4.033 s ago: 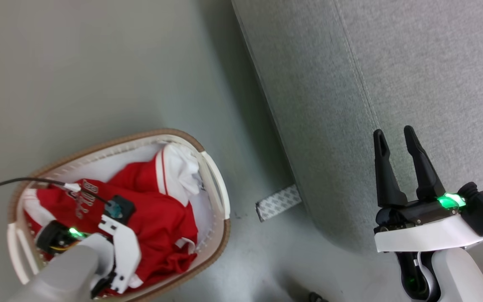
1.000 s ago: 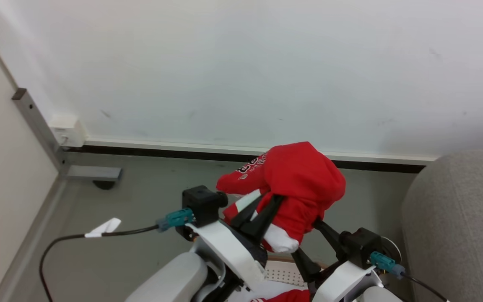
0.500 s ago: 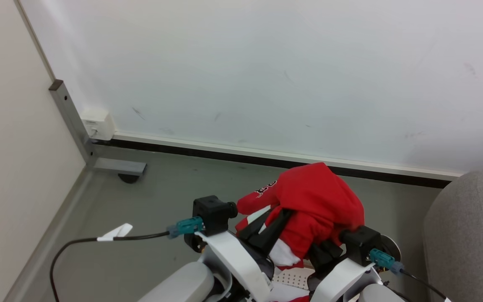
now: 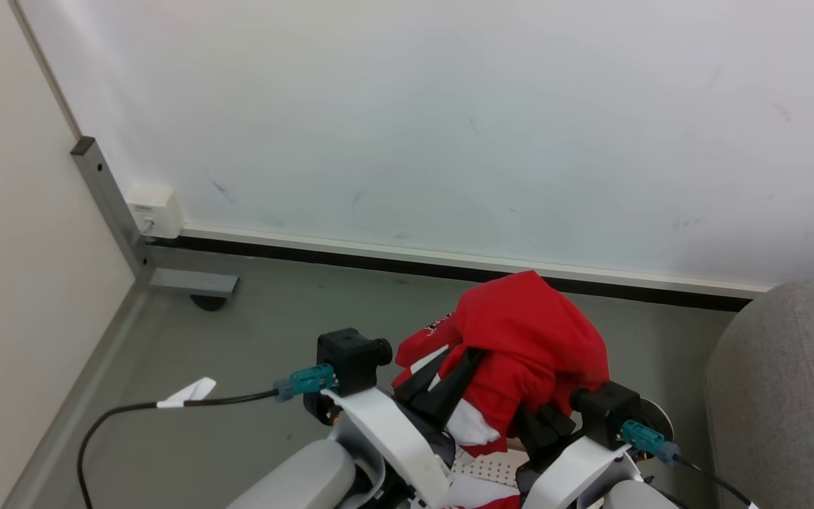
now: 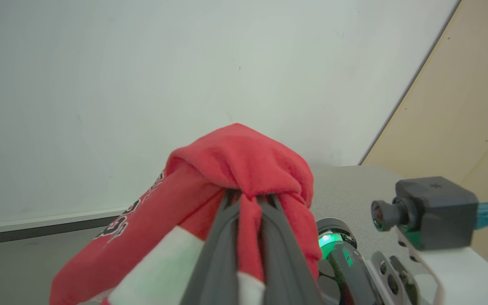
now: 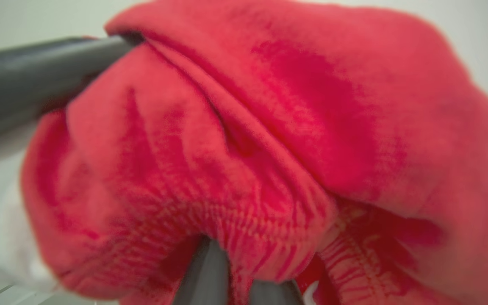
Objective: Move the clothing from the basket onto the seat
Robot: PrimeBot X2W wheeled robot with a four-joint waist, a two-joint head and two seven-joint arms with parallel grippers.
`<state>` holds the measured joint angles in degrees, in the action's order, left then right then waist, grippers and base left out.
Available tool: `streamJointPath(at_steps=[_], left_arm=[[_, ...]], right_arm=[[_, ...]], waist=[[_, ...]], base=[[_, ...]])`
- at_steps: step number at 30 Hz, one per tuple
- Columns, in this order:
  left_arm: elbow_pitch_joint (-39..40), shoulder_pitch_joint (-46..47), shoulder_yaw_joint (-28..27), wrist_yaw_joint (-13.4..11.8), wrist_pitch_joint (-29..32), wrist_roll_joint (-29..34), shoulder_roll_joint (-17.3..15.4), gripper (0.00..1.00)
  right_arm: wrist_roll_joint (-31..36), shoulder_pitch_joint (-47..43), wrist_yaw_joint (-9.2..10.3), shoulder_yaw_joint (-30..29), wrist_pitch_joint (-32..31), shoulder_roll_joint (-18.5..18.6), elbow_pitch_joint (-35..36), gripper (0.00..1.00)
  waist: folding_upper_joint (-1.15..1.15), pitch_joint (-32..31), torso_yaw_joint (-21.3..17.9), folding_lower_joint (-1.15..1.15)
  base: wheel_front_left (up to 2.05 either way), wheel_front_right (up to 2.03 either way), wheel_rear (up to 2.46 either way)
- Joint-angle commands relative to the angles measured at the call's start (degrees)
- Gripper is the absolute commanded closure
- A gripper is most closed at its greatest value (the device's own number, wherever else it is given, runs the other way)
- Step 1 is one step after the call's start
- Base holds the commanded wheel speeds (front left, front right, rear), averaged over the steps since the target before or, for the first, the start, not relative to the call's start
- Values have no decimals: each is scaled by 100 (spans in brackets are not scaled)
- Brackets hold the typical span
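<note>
A red garment with white trim and lettering hangs bunched in the air in front of me. My left gripper is shut on a fold of the clothing, its fingers pinching the cloth near the top of the bundle. My right gripper is pushed in from the right, its fingers close together with red fabric between them and their tips buried. Below my wrists a patch of the perforated basket shows, with more red cloth in it. The grey seat stands at the right.
A pale wall with a dark baseboard runs behind. At the left stand a beige partition, a metal post and a white socket box. A black cable trails over the grey floor.
The left gripper has lifted a red garment out of the basket. In the last second the right gripper, open below it, has pushed into the fabric and shut. The head camera has tilted up.
</note>
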<state>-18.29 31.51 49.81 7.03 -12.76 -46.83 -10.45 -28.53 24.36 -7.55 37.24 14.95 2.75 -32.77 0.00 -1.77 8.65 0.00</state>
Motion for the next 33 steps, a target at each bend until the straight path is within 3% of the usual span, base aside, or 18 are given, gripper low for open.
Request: streamJointPath(at_steps=[1,3,4,5,16,33], left_arm=[[-10,-3,-23,-6,-63,-8,-43,100],[-21,-5,-26,-15,-72,-11,-49,100],[-34,-15,-37,-27,-73,-32,-45,68],[-59,-30,-30,-35,-23,-58,-45,2],[-39,-130,-4,-86,-16,-33,-168,0],[255,-258,-170,-110,-236,519,-380,0]], right_arm=[[-50,-51,12,15,12,4,20,100],[-58,-51,12,-19,12,5,41,100],[-67,-65,12,-47,12,4,53,100],[-70,-80,12,-72,12,5,69,100],[91,-273,12,-499,12,87,217,100],[463,-704,12,-1406,12,254,843,100]], waist=[[0,4,-19,0],[0,13,-45,0],[0,16,-61,0],[0,22,-82,0],[0,129,-628,0],[0,410,-2504,0]], base=[[0,0,0],[0,0,0],[0,0,0],[0,0,0],[0,0,0],[0,0,0]])
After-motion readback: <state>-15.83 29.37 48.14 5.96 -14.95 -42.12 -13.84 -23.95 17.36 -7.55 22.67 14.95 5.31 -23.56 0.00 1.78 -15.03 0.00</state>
